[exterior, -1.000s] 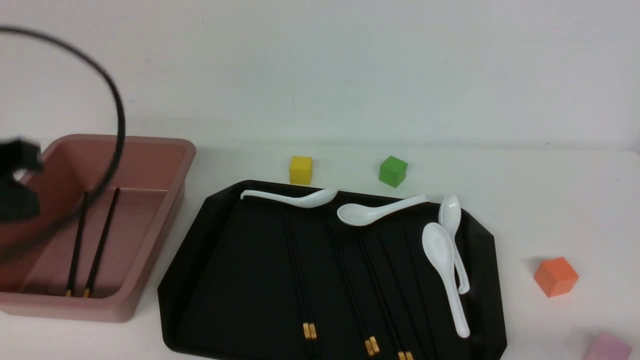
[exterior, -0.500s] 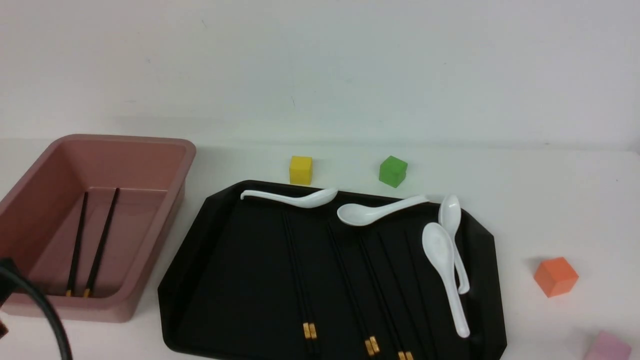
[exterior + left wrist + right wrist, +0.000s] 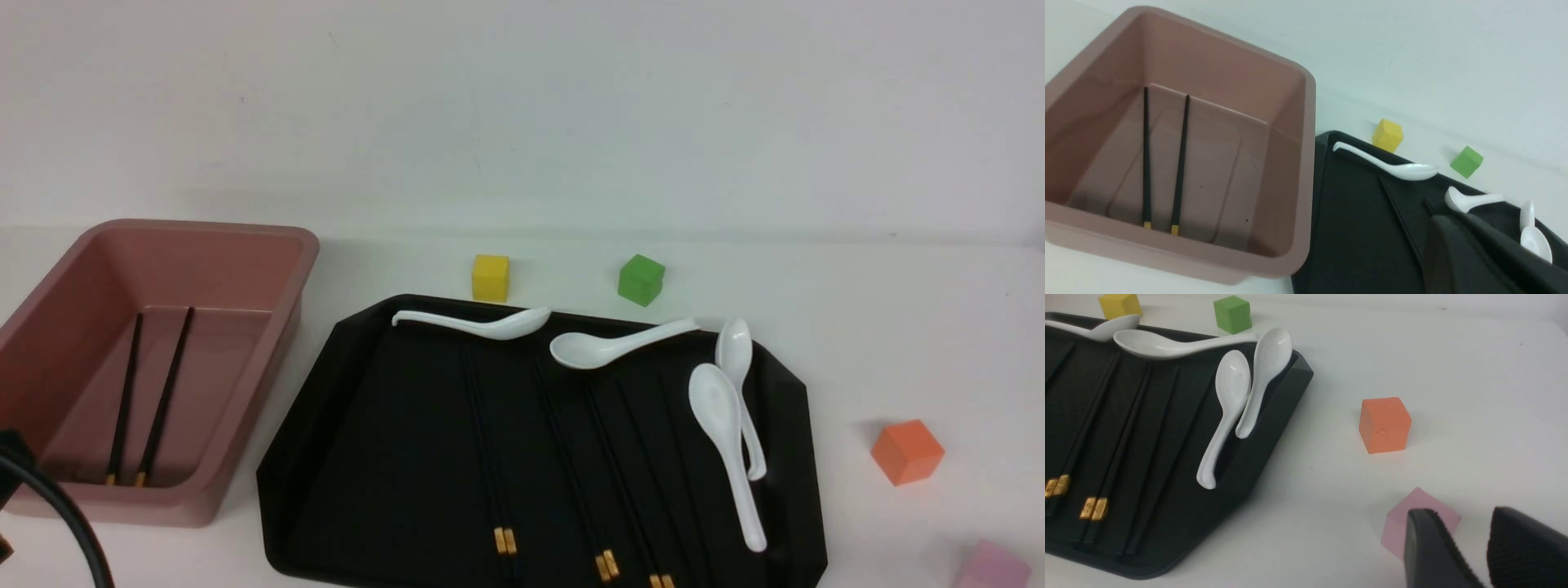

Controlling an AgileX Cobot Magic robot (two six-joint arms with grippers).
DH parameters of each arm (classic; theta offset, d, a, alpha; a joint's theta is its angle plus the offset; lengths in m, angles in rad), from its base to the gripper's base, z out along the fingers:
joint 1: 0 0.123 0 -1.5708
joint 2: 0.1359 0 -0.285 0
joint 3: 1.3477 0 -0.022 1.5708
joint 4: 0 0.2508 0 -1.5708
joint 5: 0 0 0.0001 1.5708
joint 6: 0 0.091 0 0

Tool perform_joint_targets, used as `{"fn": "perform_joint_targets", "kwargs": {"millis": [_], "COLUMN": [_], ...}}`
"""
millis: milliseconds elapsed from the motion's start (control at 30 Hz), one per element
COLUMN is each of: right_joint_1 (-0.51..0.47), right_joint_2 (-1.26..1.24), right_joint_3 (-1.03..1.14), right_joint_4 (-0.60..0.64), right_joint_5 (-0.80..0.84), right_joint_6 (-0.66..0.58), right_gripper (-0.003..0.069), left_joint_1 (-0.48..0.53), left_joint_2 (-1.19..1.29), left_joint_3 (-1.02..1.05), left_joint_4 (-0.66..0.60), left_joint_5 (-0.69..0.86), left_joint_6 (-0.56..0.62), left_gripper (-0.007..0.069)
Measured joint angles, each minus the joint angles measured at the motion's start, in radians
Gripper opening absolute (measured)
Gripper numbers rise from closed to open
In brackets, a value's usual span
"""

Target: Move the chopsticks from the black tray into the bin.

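The pink bin (image 3: 306, 269) stands at the left with two black chopsticks (image 3: 143, 392) lying on its floor; they also show in the left wrist view (image 3: 1163, 159). Three more pairs of chopsticks (image 3: 571, 457) lie side by side on the black tray (image 3: 343, 425), gold bands toward me. My left gripper (image 3: 1453, 218) is shut and empty, back from the bin and short of the tray. My right gripper (image 3: 1470, 516) is open and empty over the table, right of the tray, on the near side of a pink cube (image 3: 1396, 526). Only the edge of my left gripper shows in the front view.
Several white spoons (image 3: 722, 425) lie along the tray's far and right sides. A yellow cube (image 3: 491, 277) and a green cube (image 3: 641, 279) sit behind the tray. An orange cube (image 3: 906, 451) and the pink cube (image 3: 992, 567) sit to its right. My left arm's cable (image 3: 57, 510) crosses the bottom left corner.
My left arm and its cable have pulled back from over the bin to the bottom left corner. The two chopsticks in the bin and everything on the tray stay put.
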Motion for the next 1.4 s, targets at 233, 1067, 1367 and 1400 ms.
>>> {"fn": "perform_joint_targets", "kwargs": {"millis": [233,1067,1367,1400], "right_joint_1": [0.0,0.0,0.0,0.0], "right_joint_2": [0.0,0.0,0.0,0.0], "right_joint_3": [0.0,0.0,0.0,0.0], "right_joint_4": [0.0,0.0,0.0,0.0], "right_joint_5": [0.0,0.0,0.0,0.0], "right_joint_6": [0.0,0.0,0.0,0.0], "right_gripper": [0.0239,0.0239,0.0239,0.0239], "left_joint_1": [-0.051,-0.179,-0.179,-0.179], "left_joint_2": [-0.093,-0.38,-0.38,-0.38], "left_joint_3": [0.065,0.385,0.385,0.385], "left_joint_4": [0.113,0.619,0.62,0.62], "left_joint_5": [-0.014,-0.005,-0.005,-0.005], "left_joint_6": [-0.062,-0.633,-0.633,-0.633], "left_gripper": [-0.0013,-0.0009,-0.0009,-0.0008]}}
